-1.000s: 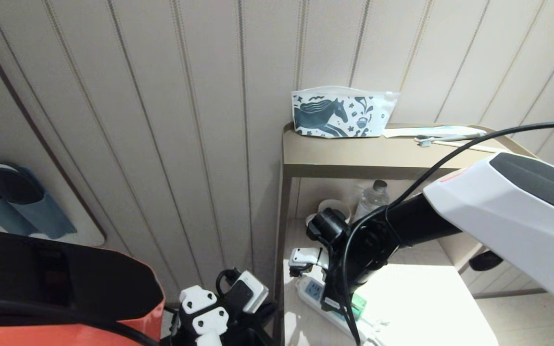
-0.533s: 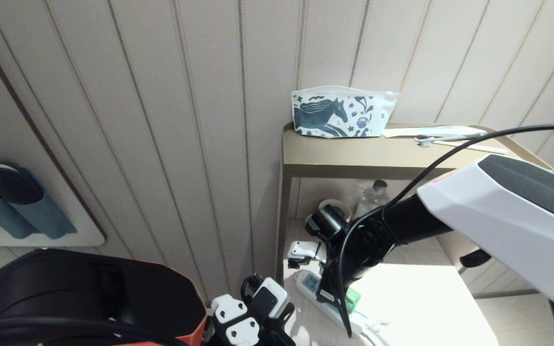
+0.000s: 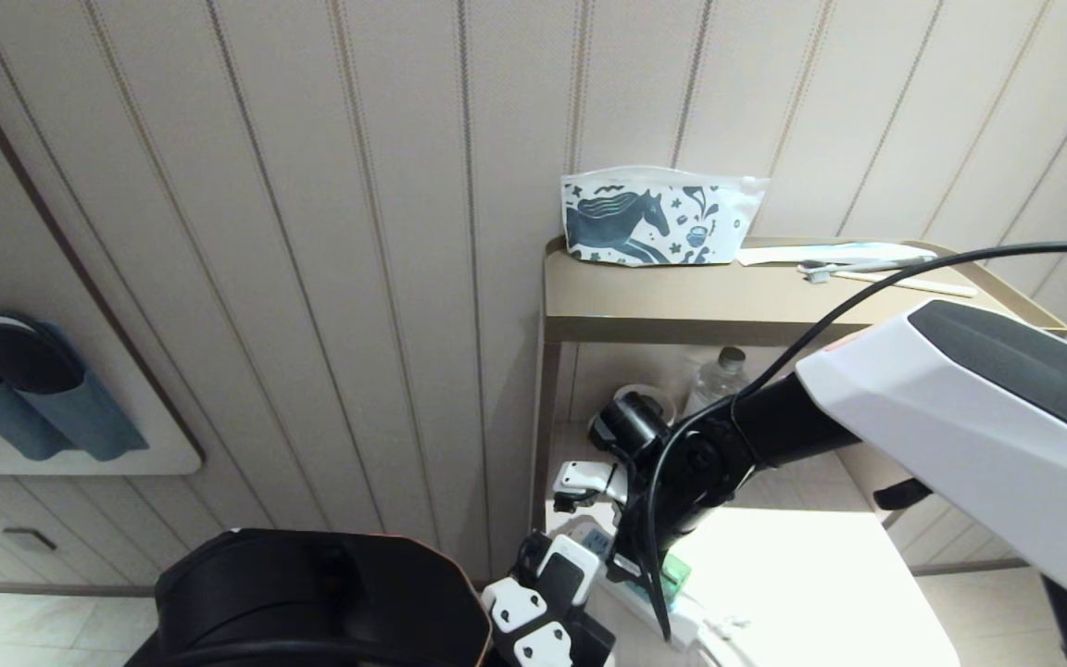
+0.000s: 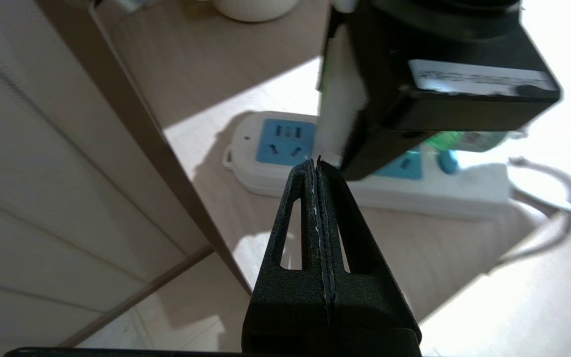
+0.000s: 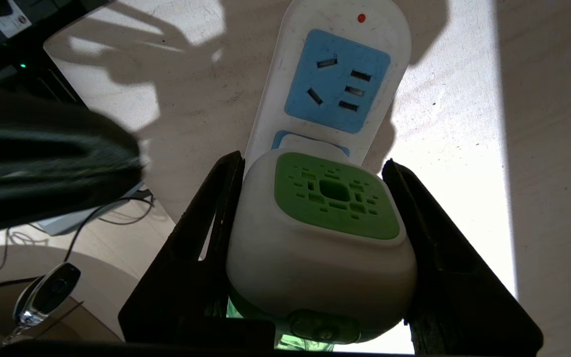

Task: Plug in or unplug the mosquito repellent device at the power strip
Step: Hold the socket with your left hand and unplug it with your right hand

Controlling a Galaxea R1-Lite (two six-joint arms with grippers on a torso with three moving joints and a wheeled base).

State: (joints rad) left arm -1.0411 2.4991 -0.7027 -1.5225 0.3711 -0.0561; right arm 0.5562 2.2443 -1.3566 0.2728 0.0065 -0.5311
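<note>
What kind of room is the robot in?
Probably a bedroom or hotel room: slippers hang in a wall holder, a toiletry pouch and toothbrush lie on a bedside-style stand.

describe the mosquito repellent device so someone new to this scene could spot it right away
Find the tan shelf unit against the panelled wall, then the white power strip lying on its lower shelf. The device sits on the strip between the fingers of the right hand, next to the free blue socket. It is the only white block with a vented green cap and green liquid beneath.
</note>
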